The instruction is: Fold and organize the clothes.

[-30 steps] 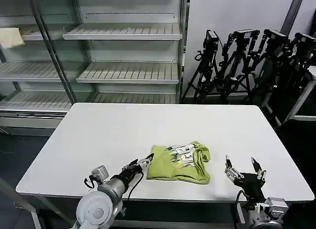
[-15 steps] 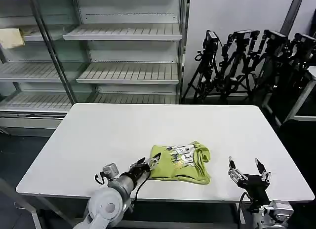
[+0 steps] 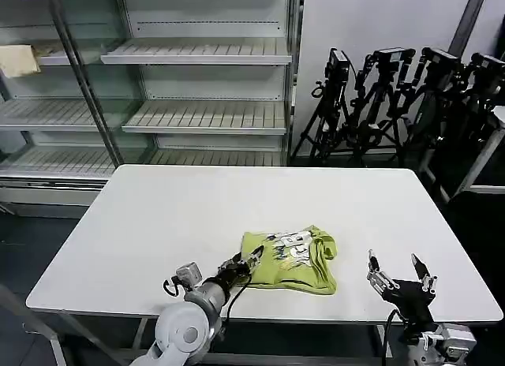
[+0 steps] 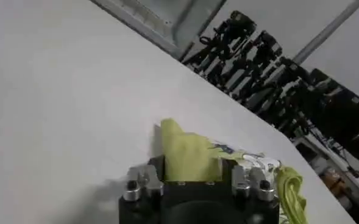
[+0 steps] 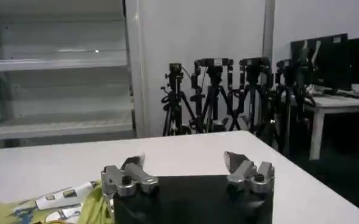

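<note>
Head view showed the left end effector [image 3: 248,260] clamped on the near-left edge of the lime T-shirt [image 3: 290,260] — cloth sat between its fingers in the left wrist view. The right end effector [image 3: 398,273] hung spread and empty just beside the shirt. On the white surface [image 3: 197,216] the shirt lay bunched, roughly folded — neatening probably remained.

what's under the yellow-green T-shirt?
The white table, as far as visible: the folded T-shirt lies flat on it near the front edge. Anything beneath the folds is covered. The left hand is at its near-left corner; the right hand is open, apart.
</note>
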Robot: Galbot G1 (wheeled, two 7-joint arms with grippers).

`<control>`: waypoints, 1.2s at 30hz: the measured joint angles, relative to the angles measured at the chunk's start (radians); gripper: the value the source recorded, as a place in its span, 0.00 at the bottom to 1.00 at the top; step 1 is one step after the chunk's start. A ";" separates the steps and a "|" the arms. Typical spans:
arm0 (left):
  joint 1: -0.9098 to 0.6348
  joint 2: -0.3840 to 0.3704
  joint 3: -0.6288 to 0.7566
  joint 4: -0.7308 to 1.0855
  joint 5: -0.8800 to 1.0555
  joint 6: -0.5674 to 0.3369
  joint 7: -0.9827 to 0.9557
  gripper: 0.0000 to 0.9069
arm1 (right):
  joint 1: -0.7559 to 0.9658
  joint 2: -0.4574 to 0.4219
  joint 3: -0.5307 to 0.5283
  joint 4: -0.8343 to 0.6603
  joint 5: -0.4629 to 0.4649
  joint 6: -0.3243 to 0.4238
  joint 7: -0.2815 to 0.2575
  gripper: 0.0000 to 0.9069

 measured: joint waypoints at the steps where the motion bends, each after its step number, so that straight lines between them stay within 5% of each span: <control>1: 0.002 -0.004 0.000 0.000 -0.001 -0.004 -0.002 0.03 | -0.002 0.001 0.001 0.002 0.000 0.000 0.000 1.00; 23: 0.036 -0.029 -0.092 -0.084 -0.175 -0.094 -0.026 0.03 | -0.031 0.017 0.014 0.046 0.001 0.000 0.000 1.00; 30: 0.063 0.045 -0.237 -0.099 -0.262 -0.083 -0.032 0.03 | -0.016 0.016 0.010 0.041 0.009 0.007 -0.003 1.00; 36: 0.065 0.182 -0.394 -0.109 -0.275 -0.032 -0.025 0.03 | 0.007 0.022 -0.004 0.033 0.009 0.009 -0.004 1.00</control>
